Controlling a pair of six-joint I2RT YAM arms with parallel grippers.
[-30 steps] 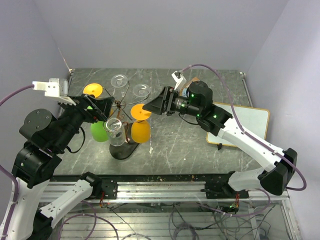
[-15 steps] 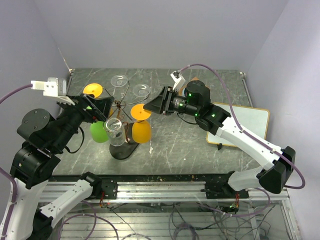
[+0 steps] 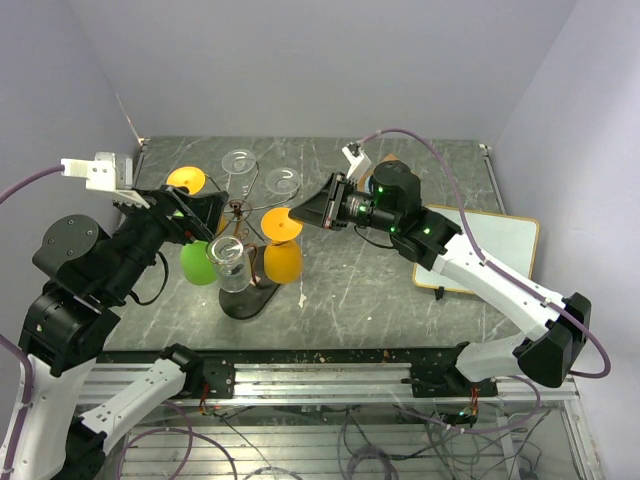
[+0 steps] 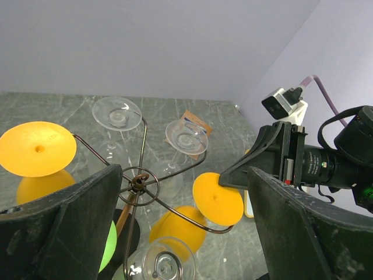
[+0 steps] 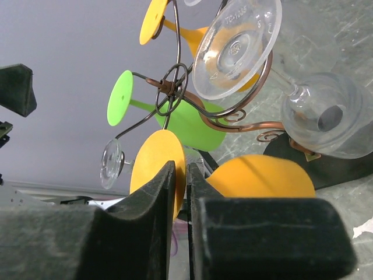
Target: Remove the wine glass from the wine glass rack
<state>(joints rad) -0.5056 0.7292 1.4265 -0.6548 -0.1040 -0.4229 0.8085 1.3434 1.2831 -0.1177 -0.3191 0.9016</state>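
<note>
The right gripper (image 3: pixel 297 213) has drawn its jaws in since a second ago, and they now stand narrow, pinching the edge of the flat round foot of the orange wine glass (image 3: pixel 282 262). That glass hangs bowl-down on the right side of the wine glass rack (image 3: pixel 250 298), its foot resting on a curled wire arm. On the rack's left side the left gripper (image 4: pixel 183 175) hovers spread wide and empty, just above a green glass (image 3: pixel 198 265) hanging there.
</note>
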